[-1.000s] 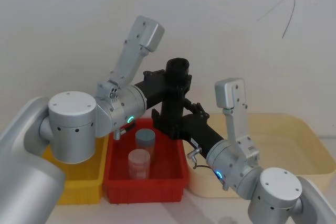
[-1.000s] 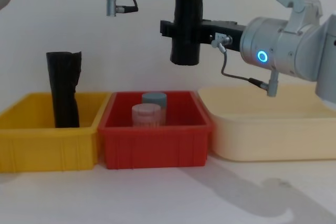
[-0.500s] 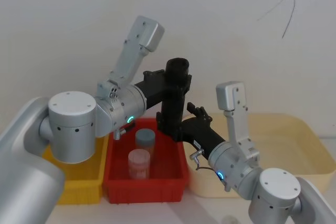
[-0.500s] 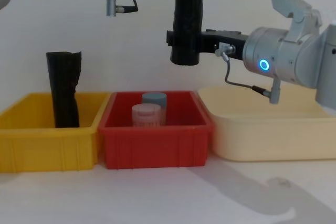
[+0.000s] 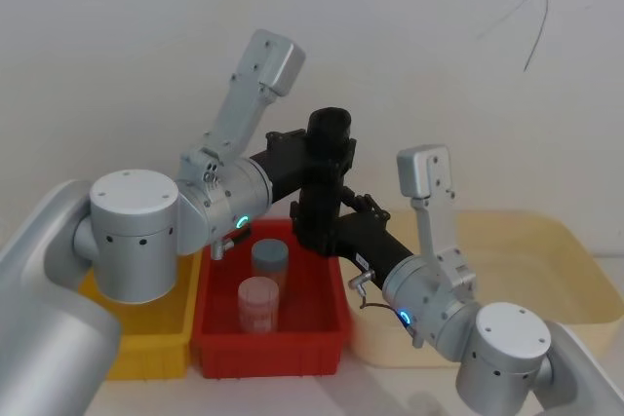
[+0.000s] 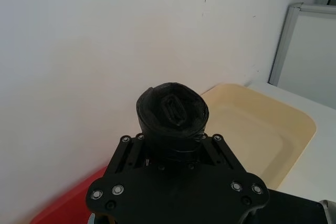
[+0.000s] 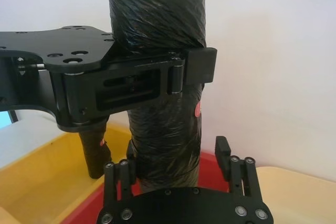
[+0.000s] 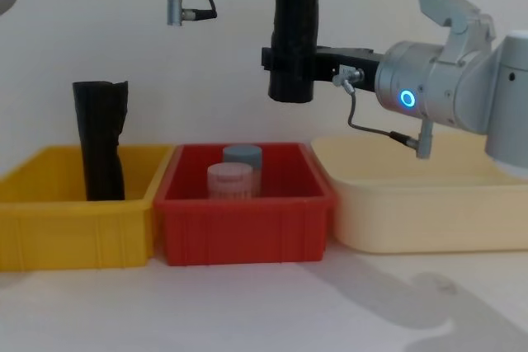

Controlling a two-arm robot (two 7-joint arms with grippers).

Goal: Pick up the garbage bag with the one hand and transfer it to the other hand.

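The right claw (image 7: 170, 174) has only nudged sideways, its fingers still apart either side of the upright garbage bag (image 8: 293, 39), which the left claw (image 5: 327, 151) clamps high above the red bin (image 8: 247, 220); closing probably comes next.

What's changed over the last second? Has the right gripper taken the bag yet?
The right gripper slid slightly down the garbage bag and now straddles its lower end, jaws open, not gripping. The left gripper stays shut on the bag's upper part, upright above the red bin.
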